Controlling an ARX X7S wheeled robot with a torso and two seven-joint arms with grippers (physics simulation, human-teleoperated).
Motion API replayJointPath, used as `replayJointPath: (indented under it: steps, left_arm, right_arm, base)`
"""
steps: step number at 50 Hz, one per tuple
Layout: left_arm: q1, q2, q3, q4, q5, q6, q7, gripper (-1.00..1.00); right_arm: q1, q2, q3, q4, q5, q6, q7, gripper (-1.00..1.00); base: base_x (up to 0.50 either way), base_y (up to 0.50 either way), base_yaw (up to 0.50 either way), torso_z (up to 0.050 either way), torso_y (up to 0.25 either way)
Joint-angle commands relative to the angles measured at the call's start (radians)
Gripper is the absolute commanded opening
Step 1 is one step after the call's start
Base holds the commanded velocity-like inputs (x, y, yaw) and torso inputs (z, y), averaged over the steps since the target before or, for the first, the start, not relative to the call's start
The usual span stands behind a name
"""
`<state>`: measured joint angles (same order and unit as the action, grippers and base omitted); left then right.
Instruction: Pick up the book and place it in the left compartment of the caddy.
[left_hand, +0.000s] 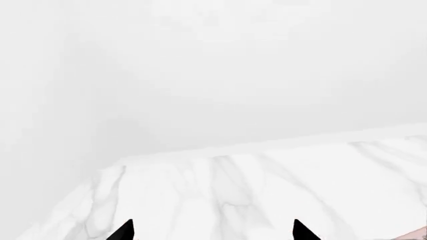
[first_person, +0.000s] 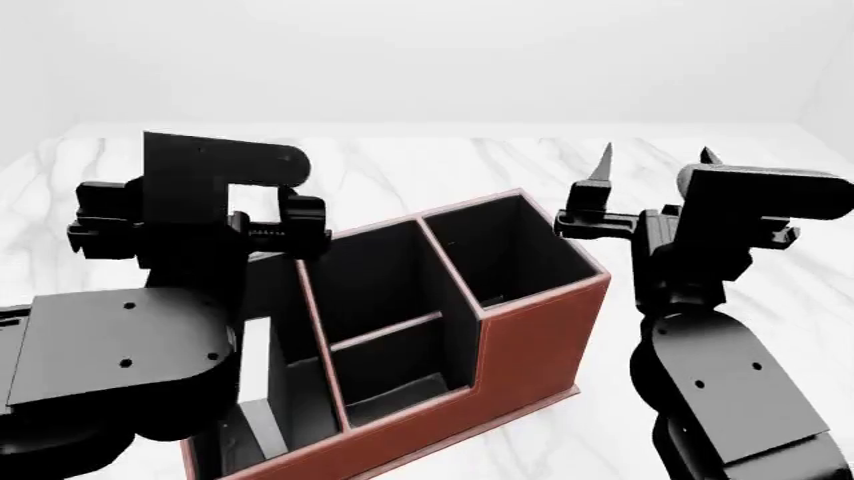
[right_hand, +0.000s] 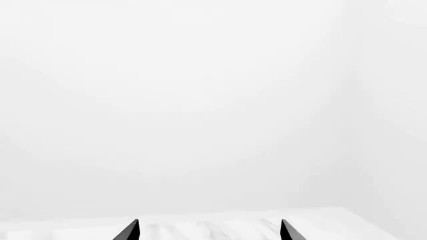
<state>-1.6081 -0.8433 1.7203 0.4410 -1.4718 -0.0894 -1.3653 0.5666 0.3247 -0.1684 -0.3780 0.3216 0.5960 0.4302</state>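
Note:
The reddish-brown caddy (first_person: 523, 340) stands on the marble table in the middle of the head view. My left arm (first_person: 200, 215) hangs over its left compartment (first_person: 300, 395) and hides most of it. A white strip (first_person: 255, 380) shows in that slot; I cannot tell whether it is the book's page edges. No black cover shows in any view. My left gripper (left_hand: 213, 231) is open and empty, facing bare marble. My right gripper (first_person: 657, 156) is open and empty, raised to the right of the caddy and pointing away from it. In the right wrist view it (right_hand: 208, 231) is open too.
The white marble table (first_person: 467, 160) runs back to a plain white wall. The caddy's middle slots (first_person: 387, 300) and square right slot (first_person: 514, 250) are empty. A small reddish corner (left_hand: 419, 235) shows at the edge of the left wrist view.

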Motion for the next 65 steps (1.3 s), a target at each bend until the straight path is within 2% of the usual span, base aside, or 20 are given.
replayJointPath:
  steps: [1,14,21,24,31,46,65]
  left_arm:
    - [0.104,0.025,0.031,-0.077,0.342,0.100,0.006,1.00]
    - [0.116,0.043,0.044,-0.149,0.571,0.133,-0.015,1.00]
    - [0.071,0.042,0.069,-0.150,0.775,0.124,-0.008,1.00]
    - [0.066,0.041,0.060,-0.146,0.773,0.122,-0.013,1.00]
    - [0.053,0.041,0.057,-0.129,0.802,0.107,-0.017,1.00]
    - [-0.018,0.035,0.040,-0.087,0.810,0.033,0.004,1.00]
    - [-0.065,0.035,0.015,-0.055,0.793,-0.025,0.021,1.00]
  right_arm:
    - [-0.015,-0.018,-0.069,-0.048,-0.044,-0.073,0.000,1.00]
    - [-0.051,-0.008,-0.099,-0.021,-0.114,-0.296,-0.023,1.00]
    - [-0.042,-0.012,-0.077,-0.038,-0.128,-0.365,-0.003,1.00]
    - [-0.048,-0.011,-0.082,-0.036,-0.147,-0.434,-0.011,1.00]
    - [-0.045,-0.012,-0.072,-0.054,-0.137,-0.478,-0.014,1.00]
    - [0.046,-0.013,-0.057,-0.112,-0.096,-0.387,-0.004,1.00]
    - [0.077,-0.005,-0.053,-0.152,-0.073,-0.354,0.003,1.00]
  base:
    - [0.00,0.00,0.00,0.000,0.000]
    - [0.00,0.00,0.00,0.000,0.000]
    - [0.00,0.00,0.00,0.000,0.000]
    - [0.00,0.00,0.00,0.000,0.000]
    - [0.00,0.00,0.00,0.000,0.000]
    - [0.00,0.00,0.00,0.000,0.000]
    - [0.00,0.00,0.00,0.000,0.000]
